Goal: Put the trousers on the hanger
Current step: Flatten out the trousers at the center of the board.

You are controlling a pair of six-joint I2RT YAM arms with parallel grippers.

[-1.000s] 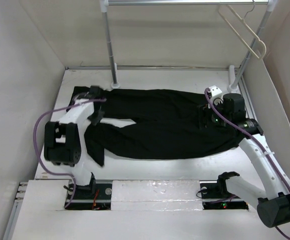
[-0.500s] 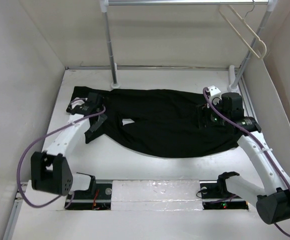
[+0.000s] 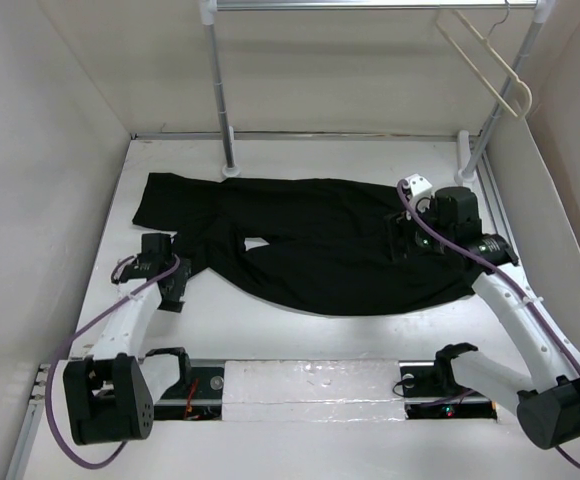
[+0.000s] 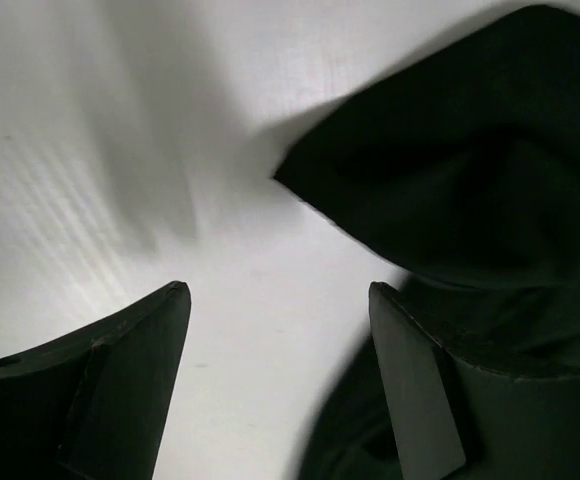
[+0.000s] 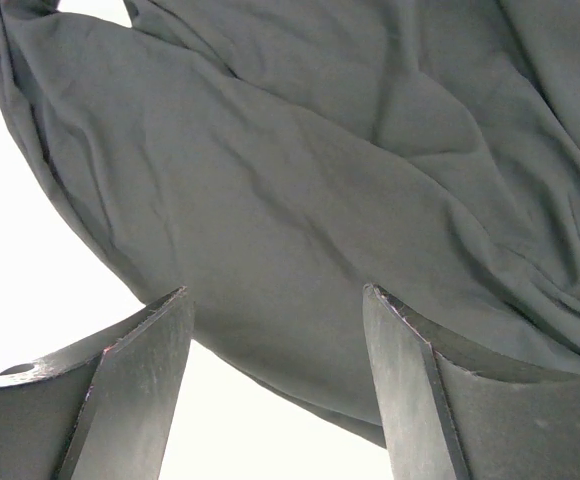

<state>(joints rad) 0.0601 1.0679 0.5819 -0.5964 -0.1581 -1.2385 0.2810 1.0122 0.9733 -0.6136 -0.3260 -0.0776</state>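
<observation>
The black trousers point(image 3: 320, 245) lie spread flat across the white table, legs to the left. High at the back right, the cream hanger point(image 3: 490, 60) hangs by its hook from the rack bar. My left gripper point(image 3: 175, 283) is open and low at the near-left edge of the cloth. In the left wrist view the left gripper point(image 4: 280, 300) has bare table between its fingers, and the trousers point(image 4: 470, 180) lie up to the right. My right gripper point(image 3: 402, 243) hovers open over the right part of the trousers point(image 5: 320, 180). Nothing sits between the right gripper's point(image 5: 275, 295) fingers.
A white rack stands at the back: one pole point(image 3: 220, 90) just behind the trousers, a slanted pole point(image 3: 500, 100) at the right, and a top bar point(image 3: 370, 5). White walls close in left, right and behind. Bare table point(image 3: 300, 335) lies in front of the trousers.
The left gripper opened, let go of the trouser leg and drew back toward the near left. The leg now lies stretched out to the left. The right gripper shifted slightly left.
</observation>
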